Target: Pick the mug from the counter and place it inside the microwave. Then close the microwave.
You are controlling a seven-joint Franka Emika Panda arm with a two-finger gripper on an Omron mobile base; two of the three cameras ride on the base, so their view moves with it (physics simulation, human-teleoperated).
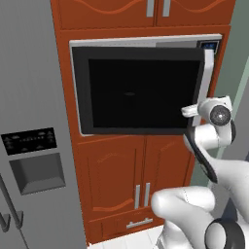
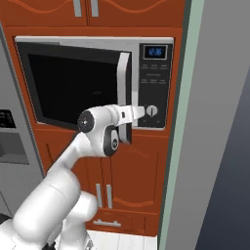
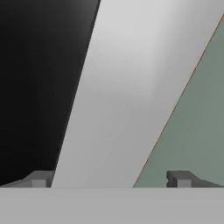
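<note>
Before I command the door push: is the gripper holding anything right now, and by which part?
Nothing is held. The gripper is open, its fingertips apart and empty, up against the silver edge of the microwave door.

You have little to read here. On the microwave [image 2: 93, 80], the blue display [image 2: 155, 51] at the top of its black panel [image 2: 154, 85] shows pale digits, but they are too blurred to make out; the rows of small button labels below it are just as unreadable. The dark panel [image 1: 29, 141] on the refrigerator [image 1: 34, 121] door carries a line of tiny pale marks, also too small to read.
</note>
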